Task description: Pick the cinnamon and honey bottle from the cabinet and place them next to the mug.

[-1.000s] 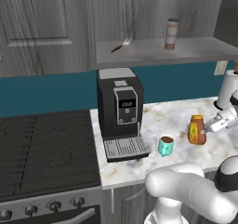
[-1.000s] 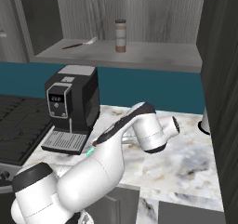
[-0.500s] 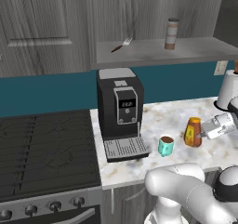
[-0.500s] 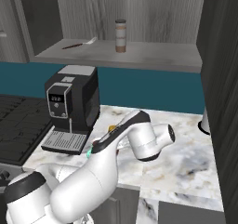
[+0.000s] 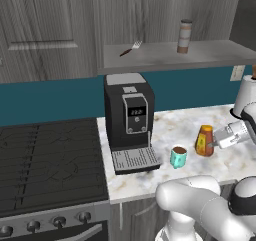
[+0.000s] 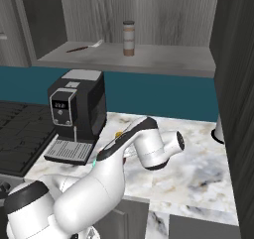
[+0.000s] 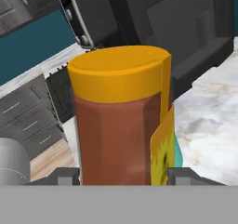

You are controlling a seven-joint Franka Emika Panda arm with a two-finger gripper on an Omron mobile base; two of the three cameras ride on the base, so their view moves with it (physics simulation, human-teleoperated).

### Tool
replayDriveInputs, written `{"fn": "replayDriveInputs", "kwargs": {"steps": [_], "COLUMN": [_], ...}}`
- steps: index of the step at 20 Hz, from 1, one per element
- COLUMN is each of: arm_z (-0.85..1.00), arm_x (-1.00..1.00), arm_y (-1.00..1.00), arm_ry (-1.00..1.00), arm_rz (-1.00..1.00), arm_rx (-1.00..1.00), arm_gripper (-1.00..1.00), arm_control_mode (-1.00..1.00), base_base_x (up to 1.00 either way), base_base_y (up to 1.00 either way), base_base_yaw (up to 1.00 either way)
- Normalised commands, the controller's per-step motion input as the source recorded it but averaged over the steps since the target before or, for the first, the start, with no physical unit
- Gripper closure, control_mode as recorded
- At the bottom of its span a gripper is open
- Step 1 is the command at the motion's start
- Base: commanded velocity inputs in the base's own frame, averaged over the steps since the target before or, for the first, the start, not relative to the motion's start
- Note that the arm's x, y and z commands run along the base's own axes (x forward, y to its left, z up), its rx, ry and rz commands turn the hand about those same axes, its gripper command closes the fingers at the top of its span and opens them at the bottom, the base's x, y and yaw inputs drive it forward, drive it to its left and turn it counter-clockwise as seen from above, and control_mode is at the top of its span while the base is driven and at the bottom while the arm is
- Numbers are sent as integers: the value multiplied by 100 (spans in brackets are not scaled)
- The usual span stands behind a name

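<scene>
Since the earlier frames, the honey bottle has travelled leftward across the counter with the hand and now stands closer to the mug, while the arm in the right base view has folded lower over the worktop. Largest item observed: the cabinet, grey wood-grain, with a closed panelled door at left and an open shelf niche to its right. Next, the stove occupies the lower left of the left base view, and the marbled counter runs to its right. A black coffee machine stands on the counter beside the stove, its drip tray facing forward. The gripper reaches in from the right at counter level; in the hand view its fingers sit on either side of the bottle's body, jaws narrowed and clamped on the honey bottle. That bottle is upright, its base at or just above the counter surface; contact with the counter cannot be determined. It sits just right of the teal mug, near but apart. The cinnamon stands upright on the shelf niche, right of centre, well apart from a small utensil lying flat on the same shelf to its left.
</scene>
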Motion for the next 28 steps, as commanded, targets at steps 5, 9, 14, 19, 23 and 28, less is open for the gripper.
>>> {"fn": "replayDriveInputs", "kwargs": {"steps": [5, 9, 14, 19, 23, 28], "arm_z": [-14, -23, -29, -17, -1, 0], "arm_x": [0, 0, 0, 0, 0, 0], "arm_y": [0, 0, 0, 0, 0, 0], "arm_ry": [0, 0, 0, 0, 0, 0], "arm_rz": [0, 0, 0, 0, 0, 0], "arm_rx": [0, 0, 0, 0, -1, -2], "arm_gripper": [100, 100, 100, 100, 100, 100], "arm_control_mode": [-100, -100, -100, -100, -100, -100], "base_base_x": [0, 0, 0, 0, 0, 0], "base_base_y": [0, 0, 0, 0, 0, 0], "base_base_yaw": [0, 0, 0, 0, 0, 0]}}
